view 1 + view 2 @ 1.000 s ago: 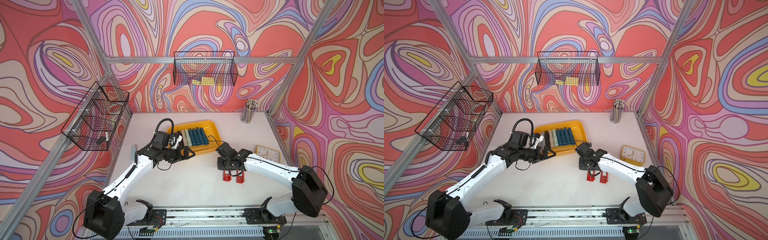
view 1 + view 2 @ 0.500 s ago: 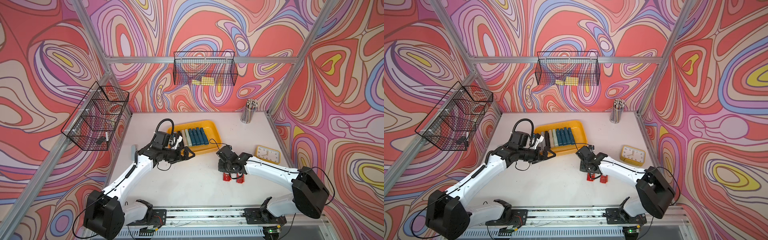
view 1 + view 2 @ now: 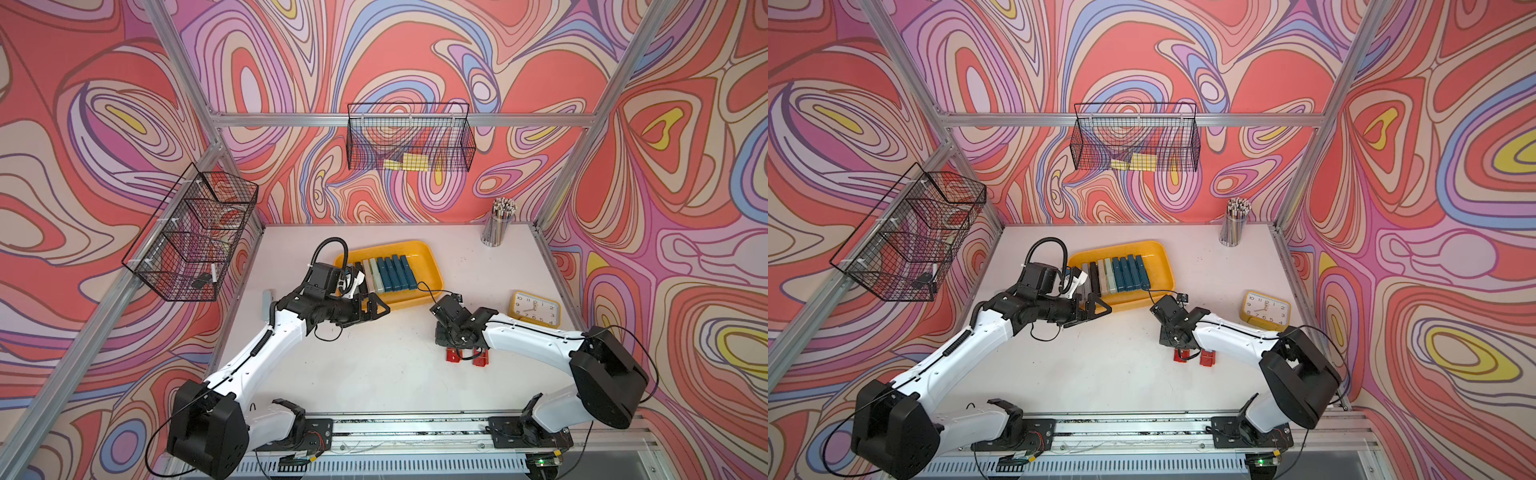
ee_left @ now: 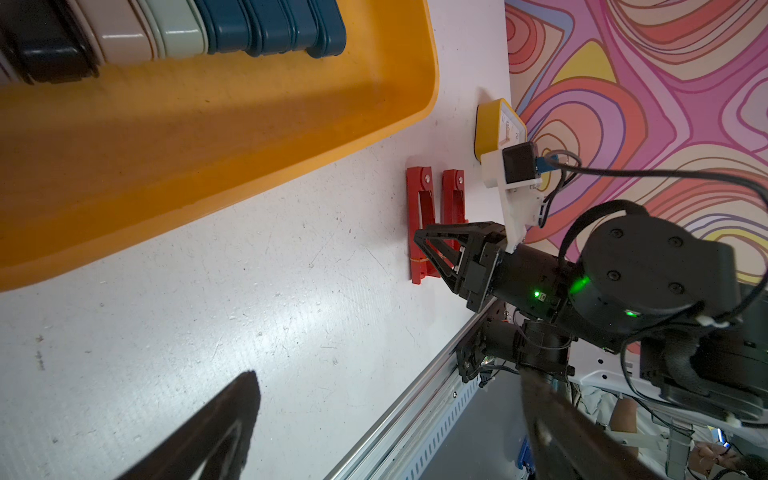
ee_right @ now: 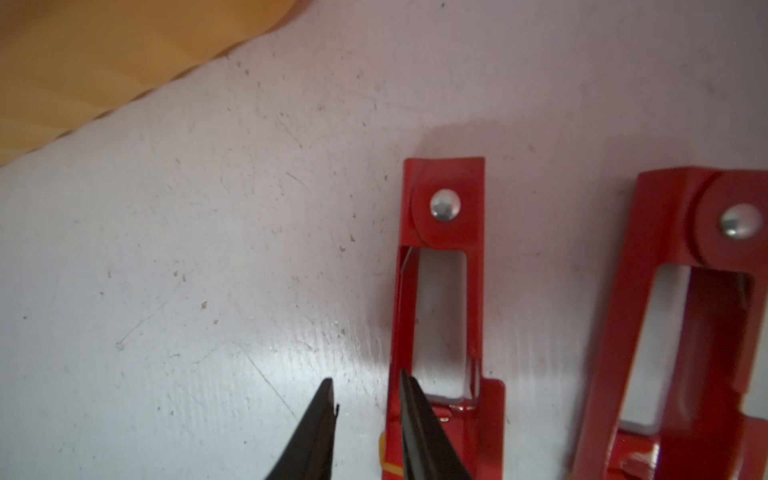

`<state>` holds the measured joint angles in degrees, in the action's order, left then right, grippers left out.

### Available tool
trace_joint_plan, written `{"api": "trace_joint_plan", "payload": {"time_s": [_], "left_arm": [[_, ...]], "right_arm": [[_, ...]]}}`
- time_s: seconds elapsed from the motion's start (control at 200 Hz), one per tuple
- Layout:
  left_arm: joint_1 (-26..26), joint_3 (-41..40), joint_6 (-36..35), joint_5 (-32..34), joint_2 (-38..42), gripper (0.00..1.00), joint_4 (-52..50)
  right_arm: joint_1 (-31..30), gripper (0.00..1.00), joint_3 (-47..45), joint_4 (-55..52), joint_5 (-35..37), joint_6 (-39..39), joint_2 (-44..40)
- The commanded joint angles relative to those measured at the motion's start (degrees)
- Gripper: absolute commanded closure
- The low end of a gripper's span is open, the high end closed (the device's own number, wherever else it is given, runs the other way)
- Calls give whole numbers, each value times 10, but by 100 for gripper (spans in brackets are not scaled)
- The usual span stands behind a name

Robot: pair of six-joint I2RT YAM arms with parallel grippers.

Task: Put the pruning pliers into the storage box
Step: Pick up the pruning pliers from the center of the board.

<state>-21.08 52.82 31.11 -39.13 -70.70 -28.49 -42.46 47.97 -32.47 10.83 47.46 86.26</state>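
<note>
Right arm has dipped lower, right gripper (image 5: 365, 386) narrowed yet pinching nothing: one tip over a red pruning pliers (image 5: 440, 224), glossy slotted metal, silver rivet, on the table (image 5: 208, 249) near the yellow plastic storage box (image 3: 434, 268). Left gripper (image 3: 380, 309) hovers spread wide. Numerals on the clock (image 3: 536, 309) read clearly.

Slim objects (image 3: 388, 272) line the yellow storage box (image 3: 429, 269); two red pliers (image 4: 419, 179) lie outside.

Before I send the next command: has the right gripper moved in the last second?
Yes. In a top view the right gripper has shifted toward the red pliers and away from the storage box; the pliers lie unmoved.
</note>
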Motion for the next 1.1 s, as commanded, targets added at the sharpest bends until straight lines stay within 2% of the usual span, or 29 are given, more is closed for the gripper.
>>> {"api": "trace_joint_plan", "payload": {"time_s": [0.0, 0.516, 0.926, 1.097], "left_arm": [[-3, 4, -4, 2, -5, 1, -3], [-2, 7, -2, 1, -17, 1, 2], [-3, 9, 3, -2, -23, 1, 7], [-3, 9, 7, -3, -26, 1, 13]], "right_arm": [[-3, 70, -5, 7, 12, 2, 11], [-3, 74, -13, 24, 14, 1, 39], [-3, 83, -15, 21, 22, -2, 40], [-3, 100, -8, 12, 25, -5, 40]]}}
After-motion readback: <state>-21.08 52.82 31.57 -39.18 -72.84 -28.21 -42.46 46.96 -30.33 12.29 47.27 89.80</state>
